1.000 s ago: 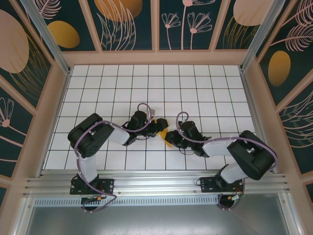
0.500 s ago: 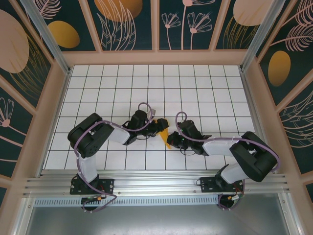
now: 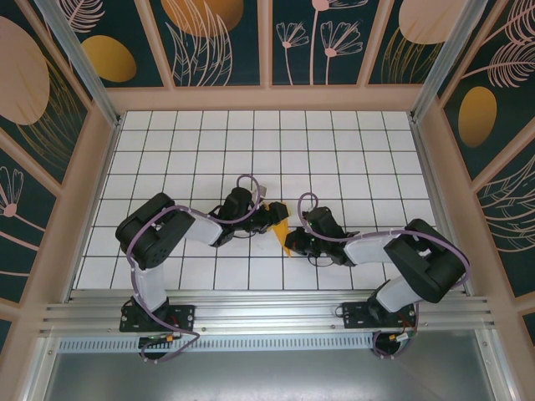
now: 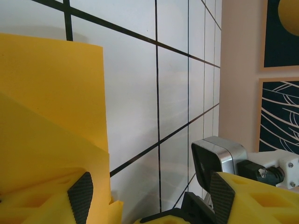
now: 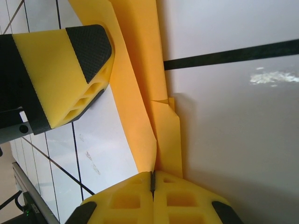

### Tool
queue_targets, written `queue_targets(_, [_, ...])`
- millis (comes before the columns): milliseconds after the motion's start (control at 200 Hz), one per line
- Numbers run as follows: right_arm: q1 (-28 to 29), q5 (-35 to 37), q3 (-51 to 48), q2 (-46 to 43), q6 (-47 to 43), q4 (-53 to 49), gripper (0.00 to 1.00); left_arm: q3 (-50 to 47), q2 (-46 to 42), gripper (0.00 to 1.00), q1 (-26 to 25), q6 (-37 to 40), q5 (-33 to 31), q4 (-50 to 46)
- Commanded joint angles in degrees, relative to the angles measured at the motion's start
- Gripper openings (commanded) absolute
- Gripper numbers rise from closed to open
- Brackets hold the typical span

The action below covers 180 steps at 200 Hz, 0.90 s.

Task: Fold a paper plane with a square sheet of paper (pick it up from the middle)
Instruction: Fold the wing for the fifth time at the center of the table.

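Observation:
The square sheet of paper [image 3: 282,230] is orange-yellow and folded lengthwise into narrow stacked layers, standing up off the white grid table between the two arms. My right gripper [image 5: 152,179] is shut on the paper's [image 5: 140,93] near end, with the layers pinched between its yellow fingers. In the top view the right gripper [image 3: 292,241] sits just right of the paper. My left gripper [image 4: 151,200] is open; the paper [image 4: 46,116] leans against its left finger [image 4: 80,196], and bare table shows between the fingers. The left gripper [image 3: 273,219] is at the paper's upper left.
The white grid table [image 3: 334,150] is ringed by a low pink wall [image 3: 267,98] with dark patterned panels above. The right arm's wrist camera [image 4: 217,158] is close to my left gripper's right finger. One left-gripper finger [image 5: 70,70] stands beside the paper.
My right gripper has closed on the paper's edge and shifted slightly down. The left arm stays in place, still open.

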Motion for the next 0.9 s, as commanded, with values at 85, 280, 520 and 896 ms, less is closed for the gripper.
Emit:
queue_targets(85, [-0.1,-0.4,-1.8,-3.9,0.4,-6.9,0.09,0.8,2.6,0.70,-0.1,2.9,-2.7,-5.6])
queue_targets(280, [-0.1,-2.3,-3.4,-4.8,0.7,-6.9,0.11,0.9,2.9,0.70,-0.2,3.2,-2.7,-6.1])
queue_targets(520, [0.0,-3.1,-2.7,-5.9,-0.2,-8.0,0.15,1.3,3.0,0.70,-0.2,3.4,-2.3,-6.2])
queue_targets(896, [-1.2,-5.1,-3.5,-0.5,0.1,-2.6,0.00,3.4,-0.2,0.72,-0.1,4.6,2.2,-4.2])
